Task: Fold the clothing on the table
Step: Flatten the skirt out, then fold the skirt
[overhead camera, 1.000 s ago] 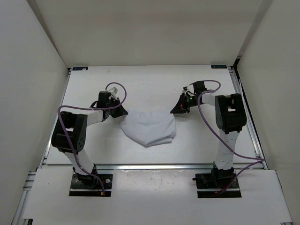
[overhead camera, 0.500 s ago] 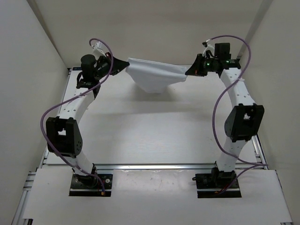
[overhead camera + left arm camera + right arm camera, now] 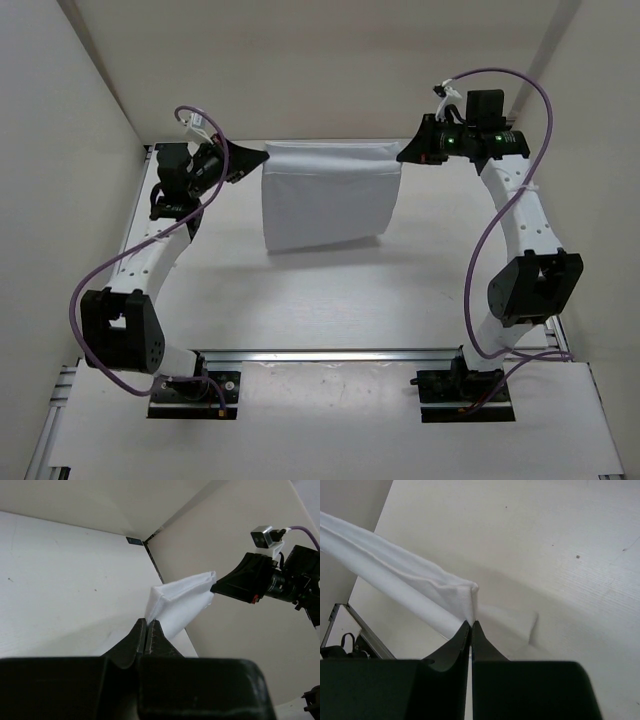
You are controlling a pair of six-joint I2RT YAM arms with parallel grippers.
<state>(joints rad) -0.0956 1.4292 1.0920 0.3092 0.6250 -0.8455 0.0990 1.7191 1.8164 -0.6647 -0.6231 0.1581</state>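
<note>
The clothing (image 3: 325, 195) is a white fabric piece held up above the table (image 3: 300, 300), stretched flat between both arms and hanging down as a rough rectangle. My left gripper (image 3: 262, 155) is shut on its upper left corner, and my right gripper (image 3: 400, 156) is shut on its upper right corner. In the left wrist view the clothing (image 3: 180, 602) rises from the closed left gripper (image 3: 147, 621) toward the right arm. From the right wrist, the clothing (image 3: 405, 575) runs left out of the closed right gripper (image 3: 471, 622).
White upright walls (image 3: 70, 150) close in the table on the left, back and right. A metal rail (image 3: 330, 353) runs along the near edge, with both arm bases (image 3: 190, 385) bolted just on the near side of it.
Both arms lifted the clothing off the table and carried it to the far side. It has since dropped open from a bunched shape into a flat hanging sheet.
</note>
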